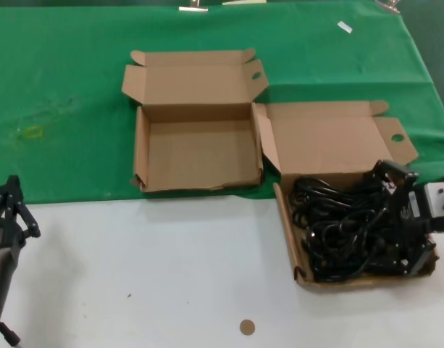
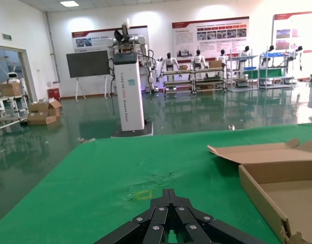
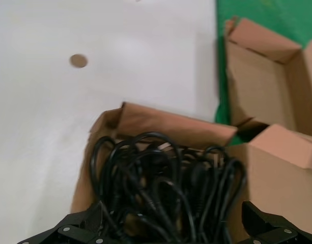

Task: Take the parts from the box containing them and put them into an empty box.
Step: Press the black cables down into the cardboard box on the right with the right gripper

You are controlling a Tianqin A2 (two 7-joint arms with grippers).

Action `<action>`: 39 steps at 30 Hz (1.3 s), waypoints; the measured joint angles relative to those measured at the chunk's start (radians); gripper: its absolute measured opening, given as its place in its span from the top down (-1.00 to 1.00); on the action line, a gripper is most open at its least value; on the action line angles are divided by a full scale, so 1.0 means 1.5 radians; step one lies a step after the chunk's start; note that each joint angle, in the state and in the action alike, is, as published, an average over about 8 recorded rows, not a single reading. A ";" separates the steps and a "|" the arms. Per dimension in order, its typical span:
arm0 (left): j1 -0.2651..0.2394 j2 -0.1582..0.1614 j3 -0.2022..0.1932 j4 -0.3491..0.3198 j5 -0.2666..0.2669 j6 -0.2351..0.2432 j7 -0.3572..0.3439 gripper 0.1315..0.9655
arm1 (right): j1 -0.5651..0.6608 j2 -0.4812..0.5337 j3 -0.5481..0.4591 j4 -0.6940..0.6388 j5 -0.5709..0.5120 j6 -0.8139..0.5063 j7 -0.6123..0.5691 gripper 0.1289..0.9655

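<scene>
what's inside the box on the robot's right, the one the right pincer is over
The box holds a tangled heap of black power cords. The right pincer sits open, low over the heap's right side. The cords cover the box floor, and how many there are cannot be counted.

The right gripper [image 3: 166, 231] shows two black jaws spread wide apart, one at each side of a tangled heap of black rubber-sheathed power cords [image 3: 166, 193]. The cords lie between the jaws and beyond them, filling a brown corrugated cardboard box with outward-leaning walls [image 3: 171, 124]. Past that box's far wall stretches a plain white tabletop [image 3: 94, 76], with a small round brown disc [image 3: 78, 61] lying well apart from the jaws. Off to one side stands a second brown cardboard box [image 3: 262, 81] on green cloth [image 3: 278, 18].
</scene>
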State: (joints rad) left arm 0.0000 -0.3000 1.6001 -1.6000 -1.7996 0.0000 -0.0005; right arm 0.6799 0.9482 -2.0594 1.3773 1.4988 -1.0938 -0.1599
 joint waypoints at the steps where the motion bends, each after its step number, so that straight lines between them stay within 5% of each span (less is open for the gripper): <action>1: 0.000 0.000 0.000 0.000 0.000 0.000 0.000 0.97 | 0.003 -0.003 -0.003 -0.005 -0.005 -0.006 -0.006 -1.00; 27: 0.000 0.000 0.000 0.000 0.000 0.000 0.000 0.97 | 0.056 -0.057 -0.027 -0.082 -0.088 -0.063 -0.081 -0.64; 39: 0.000 0.000 0.000 0.000 0.000 0.000 0.000 0.97 | 0.065 -0.066 -0.029 -0.088 -0.099 -0.080 -0.081 0.00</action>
State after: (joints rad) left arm 0.0000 -0.3000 1.6001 -1.6000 -1.7996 0.0000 -0.0004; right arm 0.7776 0.8493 -2.1033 1.2450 1.3508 -1.2141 -0.2810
